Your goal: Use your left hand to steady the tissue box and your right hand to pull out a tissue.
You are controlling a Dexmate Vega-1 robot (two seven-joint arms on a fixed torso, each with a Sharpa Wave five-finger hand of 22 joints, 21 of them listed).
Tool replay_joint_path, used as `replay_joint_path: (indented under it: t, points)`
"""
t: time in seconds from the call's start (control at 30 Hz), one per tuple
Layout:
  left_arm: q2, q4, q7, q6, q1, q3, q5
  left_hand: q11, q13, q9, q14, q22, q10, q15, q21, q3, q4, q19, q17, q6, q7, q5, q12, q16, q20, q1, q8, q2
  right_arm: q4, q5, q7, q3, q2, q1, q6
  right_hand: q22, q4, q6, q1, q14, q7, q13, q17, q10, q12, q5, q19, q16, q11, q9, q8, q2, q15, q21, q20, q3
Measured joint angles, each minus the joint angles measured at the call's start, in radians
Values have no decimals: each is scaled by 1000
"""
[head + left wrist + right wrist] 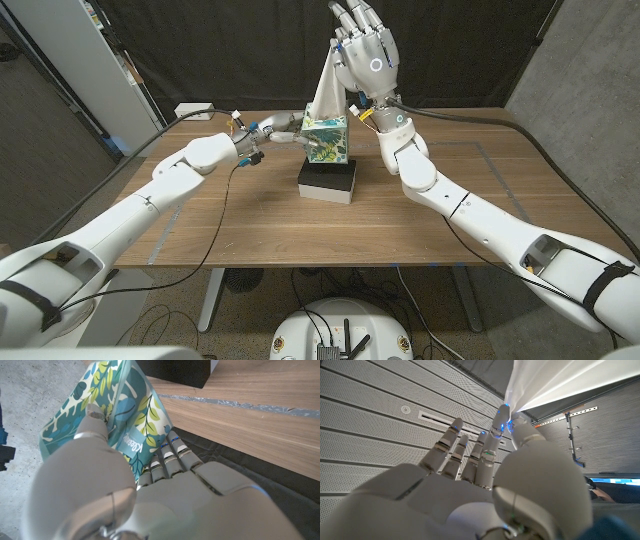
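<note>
A wide wooden worktop (250, 225) spans the head view, with both white robot arms reaching in from the near corners; near its middle sits a black block (327, 183), and held in the air above that is the tissue box (326, 140), patterned in teal and green leaves; the left hand (266, 131) reaches in from the robot's left and grips the box's side, and the left wrist view shows its fingers (167, 457) wrapped against the patterned cardboard, thumb on one face and fingers on another; the right hand (367, 48) is raised high above the box, pinching the top of a white tissue (327, 85) between thumb and fingers, the rest of the fingers spread upward; the tissue stretches taut in a long cone from the box's slot to that pinch. The pulling step appears well under way; the tissue's lower end looks lodged in the box, so the next move likely calls for more upward travel while the left hand holds firm.
</note>
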Motion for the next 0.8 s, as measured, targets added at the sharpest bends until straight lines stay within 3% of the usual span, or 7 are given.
replay_joint_path:
  t: [0.8]
  points:
    - [-8, 42, -30, -21, -28, 8, -7, 0, 0, 0, 0, 0, 0, 0, 0, 4, -4, -3, 0, 0, 0, 0, 0, 0, -2, 3, -2, 3, 102, 50, -114, -26, 62, 68, -80, 2, 1, -6, -10, 0, -6, 0, 5, -4, -7, 0, 0, -8, -4, 0, 8, 6, 0, -4, 0, 15]
